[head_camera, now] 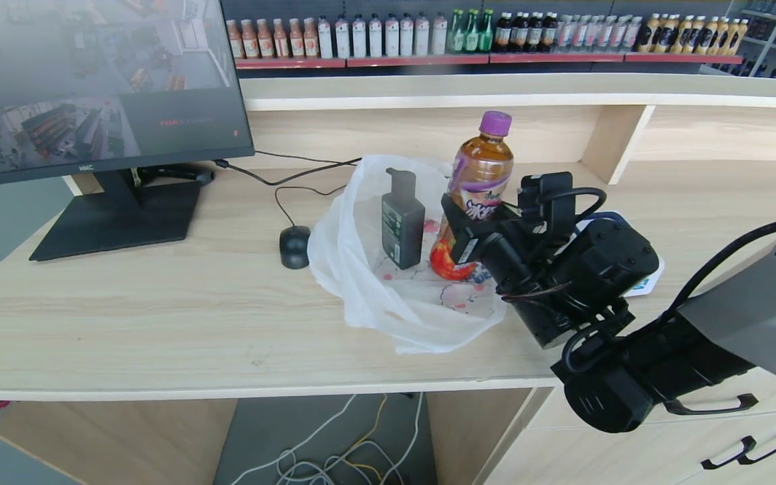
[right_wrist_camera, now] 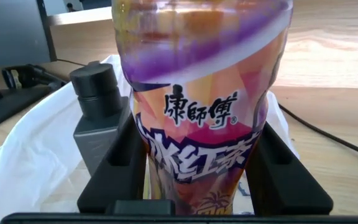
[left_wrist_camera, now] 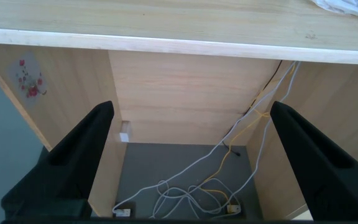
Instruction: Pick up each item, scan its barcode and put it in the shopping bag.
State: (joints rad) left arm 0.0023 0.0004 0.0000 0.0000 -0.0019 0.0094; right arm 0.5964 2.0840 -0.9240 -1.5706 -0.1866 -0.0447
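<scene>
Our right gripper [head_camera: 459, 232] clamps one tea bottle [head_camera: 482, 162] beside one dark bottle [head_camera: 401, 222] in one shopping bag [head_camera: 347, 269]; our left gripper [left_wrist_camera: 192, 109] hangs spread wide.

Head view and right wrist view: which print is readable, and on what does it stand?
Orange drink bottle: large white characters on the label, sharp in the right wrist view; brand print, not quoted.
Monitor: small white logo on the lower bezel, red logo on screen; brand marks, not quoted.
Dark bottle in the shopping bag: label print too small to read.
Shelf bottles: labels too small.
</scene>
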